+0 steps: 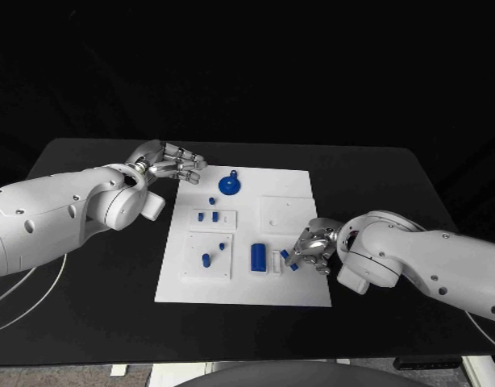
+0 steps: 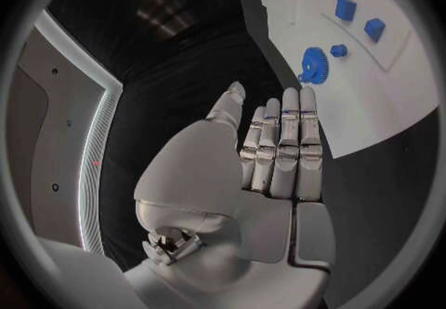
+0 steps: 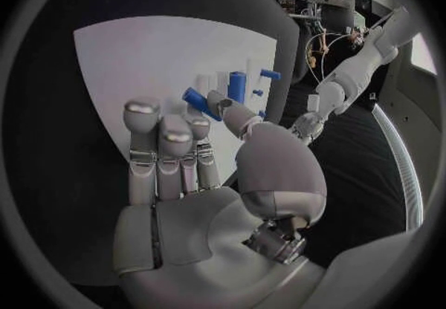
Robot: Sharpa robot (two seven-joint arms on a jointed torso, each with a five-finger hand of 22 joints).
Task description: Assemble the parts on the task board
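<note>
The white task board (image 1: pixel 282 286) lies mid-table. On it are a blue gear (image 1: pixel 231 185), two small blue blocks (image 1: pixel 208 216), a blue peg (image 1: pixel 205 260) and a blue cylinder (image 1: pixel 258 256) lying on its side. My right hand (image 1: pixel 314 248) hovers over the board's near right part, beside the cylinder. In the right wrist view it pinches a small oblong blue part (image 3: pixel 196 96) between thumb and finger. My left hand (image 1: pixel 172 165) hangs off the board's far left corner, fingers (image 2: pixel 283 145) straight, holding nothing. The left wrist view shows the gear (image 2: pixel 314 65) just ahead of those fingertips.
The black table (image 1: pixel 97 266) runs wide on both sides of the board. A raised white square sits on the board's right half. The left forearm (image 1: pixel 39 222) crosses the table's left side and the right forearm (image 1: pixel 445 270) its right.
</note>
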